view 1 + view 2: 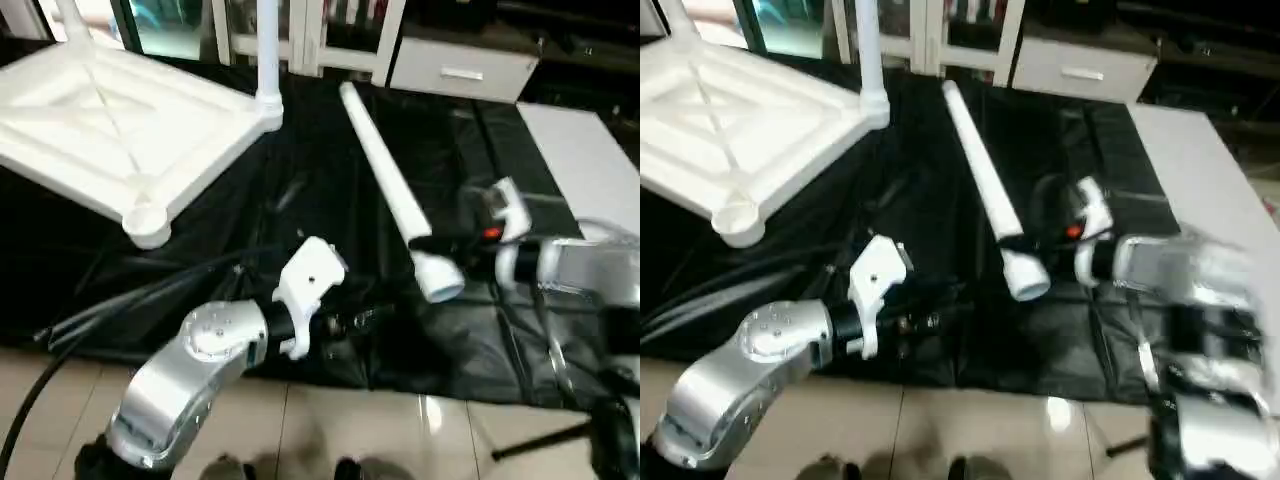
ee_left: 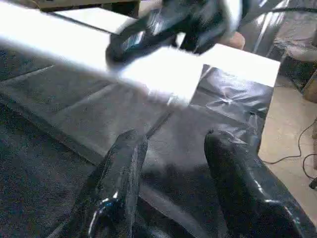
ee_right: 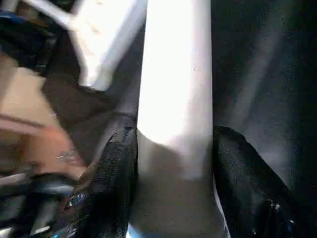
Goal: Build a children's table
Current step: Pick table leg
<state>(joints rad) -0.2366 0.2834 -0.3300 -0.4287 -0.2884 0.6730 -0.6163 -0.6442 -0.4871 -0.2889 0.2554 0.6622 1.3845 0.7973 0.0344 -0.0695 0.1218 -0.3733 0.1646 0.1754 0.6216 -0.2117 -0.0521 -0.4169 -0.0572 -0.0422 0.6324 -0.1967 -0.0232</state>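
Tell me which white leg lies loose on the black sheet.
The long leg between the right gripper's fingers; the other two legs stand upright in the tabletop's corner sockets.

One white tabletop (image 1: 110, 130), upturned. Three white legs: two standing in its sockets (image 1: 268, 50) (image 1: 72, 20), one loose (image 1: 385, 165). One black-sheeted table (image 1: 300, 200).

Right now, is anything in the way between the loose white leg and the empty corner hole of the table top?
Yes, the left hand. The right hand grips the leg, and the left hand and black sheet lie between it and the corner socket.
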